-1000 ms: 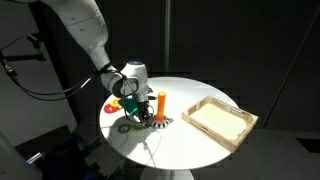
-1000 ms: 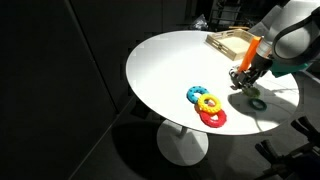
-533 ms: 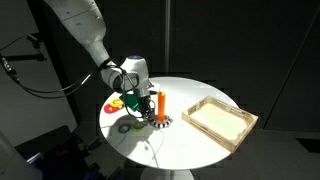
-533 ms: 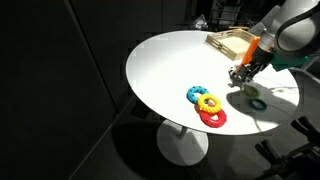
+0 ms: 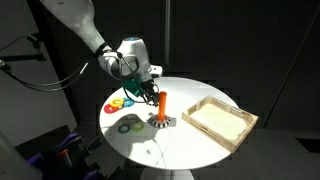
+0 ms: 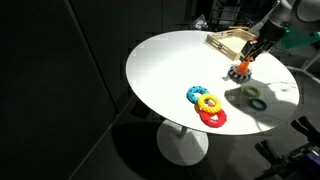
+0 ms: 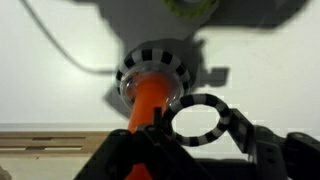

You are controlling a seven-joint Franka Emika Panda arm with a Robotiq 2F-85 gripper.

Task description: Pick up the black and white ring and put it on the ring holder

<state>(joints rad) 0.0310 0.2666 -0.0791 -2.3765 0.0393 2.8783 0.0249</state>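
While the pincer (image 5: 150,90) is clamped on the black and white ring (image 7: 215,102), holding it aloft just beside the top of the ring holder (image 7: 150,100) rather than over it, we judge misalignment to be the main danger. Lowered from here, the ring's band would go down beside the orange peg, and the ring could tilt, slip from the grip or tip the holder on its striped foot (image 7: 175,62). That foot resembles the ring, so we might misread the ring as seated.

The room is dark on all sides. The round white tabletop (image 6: 170,70) looks smooth and is brightly lit, so we expect a dropped ring could slide or roll. On it lie a wooden tray (image 5: 244,130) well apart from the holder, a touching cluster of red, yellow and blue rings (image 6: 207,106), and two green rings (image 5: 128,126).
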